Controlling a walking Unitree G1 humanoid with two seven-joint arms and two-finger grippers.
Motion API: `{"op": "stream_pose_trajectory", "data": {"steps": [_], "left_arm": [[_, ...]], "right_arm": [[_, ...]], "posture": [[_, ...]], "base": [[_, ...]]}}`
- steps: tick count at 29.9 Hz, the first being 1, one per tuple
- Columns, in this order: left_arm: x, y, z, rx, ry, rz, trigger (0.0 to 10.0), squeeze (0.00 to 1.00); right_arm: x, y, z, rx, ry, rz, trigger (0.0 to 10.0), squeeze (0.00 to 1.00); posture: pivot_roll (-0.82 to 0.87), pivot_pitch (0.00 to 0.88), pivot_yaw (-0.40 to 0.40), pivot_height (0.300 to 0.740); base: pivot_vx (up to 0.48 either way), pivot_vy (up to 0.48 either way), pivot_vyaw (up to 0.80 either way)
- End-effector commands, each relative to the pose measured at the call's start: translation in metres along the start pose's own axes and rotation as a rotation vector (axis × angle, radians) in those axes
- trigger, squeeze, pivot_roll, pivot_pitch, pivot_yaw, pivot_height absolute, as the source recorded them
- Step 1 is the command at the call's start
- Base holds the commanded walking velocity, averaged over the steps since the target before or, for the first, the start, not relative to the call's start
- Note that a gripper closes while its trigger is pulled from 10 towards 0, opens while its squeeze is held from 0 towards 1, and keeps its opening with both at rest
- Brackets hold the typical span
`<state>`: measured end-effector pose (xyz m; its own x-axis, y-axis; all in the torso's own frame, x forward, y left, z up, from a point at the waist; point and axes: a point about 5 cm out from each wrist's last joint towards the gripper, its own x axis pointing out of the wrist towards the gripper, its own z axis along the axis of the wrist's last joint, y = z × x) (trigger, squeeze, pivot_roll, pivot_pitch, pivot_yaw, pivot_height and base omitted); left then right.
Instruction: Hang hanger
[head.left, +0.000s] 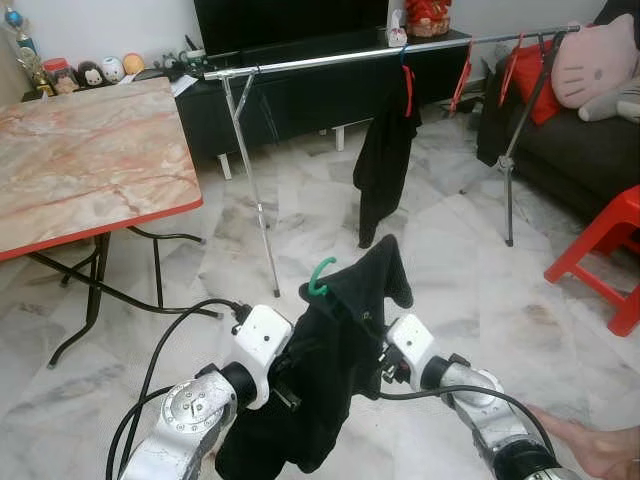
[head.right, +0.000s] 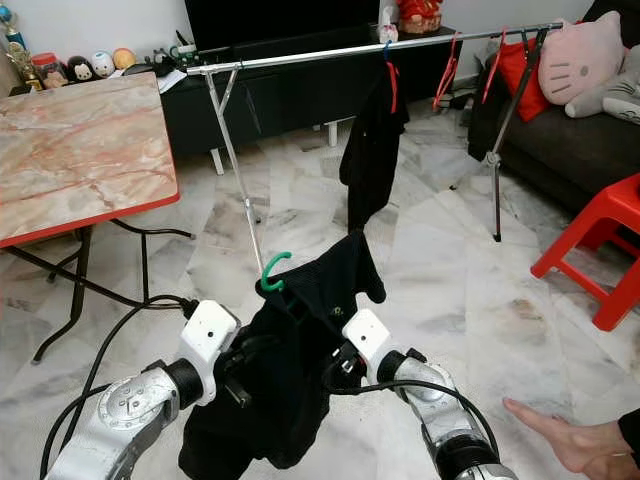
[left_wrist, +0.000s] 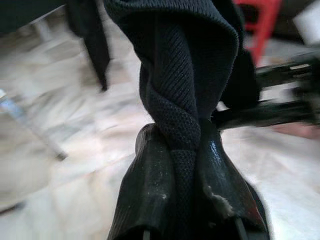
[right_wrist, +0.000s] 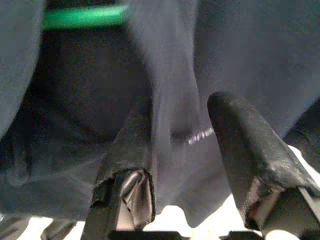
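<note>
Black garment on its green hanger sat pinched in my left gripper, right gripper spread around it; carrying to the far rail came next.

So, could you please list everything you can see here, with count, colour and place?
Hanger: one, green hook, above the black garment between both grippers.
Black garment: one, black, draped on that hanger, close in front of the robot.
Clothes rail: one, silver, across the room ahead.
Hung garment: one, black, on a red hanger at mid-rail.
Red hangers: a few, on the rail's right part.
Table: one, marble-patterned top with red edge, left.
Stool: one, red, right.
Sofa: one, dark, far right, holding a pink cushion.
Person's foot: one, bottom right.
Left gripper: jaws shut on the black garment.
Right gripper: jaws open around the black garment.
</note>
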<state>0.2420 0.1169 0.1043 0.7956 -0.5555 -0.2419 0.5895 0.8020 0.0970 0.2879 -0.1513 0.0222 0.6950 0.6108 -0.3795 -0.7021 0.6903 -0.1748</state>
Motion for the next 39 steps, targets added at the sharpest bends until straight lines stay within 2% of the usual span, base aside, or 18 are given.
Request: {"op": "stream_pose_trajectory", "data": {"steps": [1, 3, 6, 8, 11, 12, 16, 18, 21, 23, 24, 25, 27, 28, 29, 30, 33, 39], "left_arm": [[-0.001, 0.017, -0.001, 0.063, 0.015, 0.115, 10.0, 0.00], [-0.002, 0.023, -0.009, 0.086, 0.058, 0.167, 10.0, 0.00], [-0.004, 0.033, -0.015, 0.054, 0.072, 0.255, 10.0, 0.00], [-0.006, 0.045, -0.022, 0.022, 0.094, 0.372, 10.0, 0.00], [-0.008, 0.051, -0.027, 0.008, 0.099, 0.435, 10.0, 0.00], [-0.011, 0.055, -0.033, -0.016, 0.102, 0.485, 10.0, 0.00], [-0.012, 0.057, -0.037, -0.034, 0.100, 0.512, 10.0, 0.00], [-0.013, 0.056, -0.040, -0.040, 0.102, 0.516, 10.0, 0.00], [-0.013, 0.056, -0.042, -0.043, 0.102, 0.524, 10.0, 0.00], [-0.010, 0.052, -0.041, -0.054, 0.087, 0.515, 10.0, 0.00], [-0.009, 0.050, -0.041, -0.057, 0.082, 0.509, 10.0, 0.00], [-0.008, 0.049, -0.040, -0.058, 0.077, 0.506, 10.0, 0.00], [-0.008, 0.048, -0.040, -0.057, 0.074, 0.505, 10.0, 0.00], [-0.008, 0.048, -0.040, -0.058, 0.073, 0.504, 10.0, 0.00], [-0.008, 0.048, -0.040, -0.058, 0.073, 0.504, 10.0, 0.00], [-0.008, 0.048, -0.040, -0.058, 0.072, 0.503, 10.0, 0.00], [-0.009, 0.047, -0.041, -0.059, 0.071, 0.499, 10.0, 0.00], [-0.008, 0.047, -0.041, -0.055, 0.069, 0.491, 10.0, 0.00]], "right_arm": [[-0.002, 0.005, -0.010, -0.001, 0.056, 0.020, 10.0, 0.00], [-0.003, 0.007, -0.013, 0.010, 0.069, 0.032, 10.0, 0.00], [-0.003, 0.011, -0.019, 0.021, 0.110, 0.048, 10.0, 0.00], [-0.004, 0.016, -0.029, 0.023, 0.176, 0.059, 10.0, 0.00], [-0.005, 0.018, -0.036, 0.025, 0.219, 0.043, 10.0, 0.00], [-0.008, 0.016, -0.045, 0.071, 0.282, -0.031, 10.0, 0.00], [-0.010, 0.014, -0.052, 0.112, 0.328, -0.092, 10.0, 0.00], [-0.015, 0.011, -0.061, 0.217, 0.365, -0.208, 10.0, 0.00], [-0.017, 0.010, -0.065, 0.258, 0.382, -0.252, 10.0, 0.00], [-0.040, 0.015, -0.096, 0.585, 0.483, -0.534, 10.0, 0.00], [-0.049, 0.021, -0.107, 0.678, 0.534, -0.609, 10.0, 0.00], [-0.055, 0.026, -0.114, 0.733, 0.570, -0.651, 10.0, 0.00], [-0.060, 0.032, -0.120, 0.748, 0.605, -0.662, 10.0, 0.00], [-0.061, 0.034, -0.122, 0.780, 0.600, -0.685, 10.0, 0.14], [-0.061, 0.034, -0.122, 0.780, 0.600, -0.685, 10.0, 0.14], [-0.060, 0.035, -0.122, 0.792, 0.593, -0.688, 10.0, 1.00], [-0.057, 0.037, -0.120, 0.771, 0.581, -0.650, 10.0, 1.00], [-0.055, 0.037, -0.119, 0.791, 0.589, -0.684, 10.0, 1.00]], "posture": [[-0.05, 0.000, 0.025, 0.732], [-0.05, 0.000, 0.025, 0.732], [-0.05, 0.000, 0.027, 0.732], [-0.05, 0.000, 0.025, 0.732], [-0.05, 0.000, 0.023, 0.732], [-0.05, 0.000, 0.023, 0.732], [-0.05, 0.000, 0.023, 0.732], [-0.06, 0.000, 0.023, 0.732], [-0.06, 0.000, 0.023, 0.732], [-0.05, 0.000, 0.020, 0.732], [-0.05, 0.000, 0.019, 0.732], [-0.04, 0.000, 0.018, 0.732], [-0.04, 0.000, 0.018, 0.732], [-0.04, 0.000, 0.020, 0.732], [-0.04, 0.000, 0.020, 0.732], [-0.04, 0.000, 0.021, 0.732], [-0.04, 0.000, 0.028, 0.732], [-0.04, 0.000, 0.032, 0.732]], "base": [[0.000, 0.000, 0.00], [0.000, 0.000, 0.00], [0.000, 0.000, 0.00], [0.000, 0.000, 0.00], [0.000, 0.000, 0.00], [0.000, 0.000, 0.00], [0.000, 0.000, 0.00], [0.000, 0.000, 0.00], [0.000, 0.000, 0.00], [0.000, 0.000, 0.00], [0.000, 0.000, 0.00], [0.000, 0.000, 0.00], [0.000, 0.000, 0.00], [0.000, 0.000, 0.00], [0.000, 0.000, 0.00], [0.000, 0.000, 0.00], [0.000, 0.000, 0.00], [0.000, 0.000, 0.00]]}}
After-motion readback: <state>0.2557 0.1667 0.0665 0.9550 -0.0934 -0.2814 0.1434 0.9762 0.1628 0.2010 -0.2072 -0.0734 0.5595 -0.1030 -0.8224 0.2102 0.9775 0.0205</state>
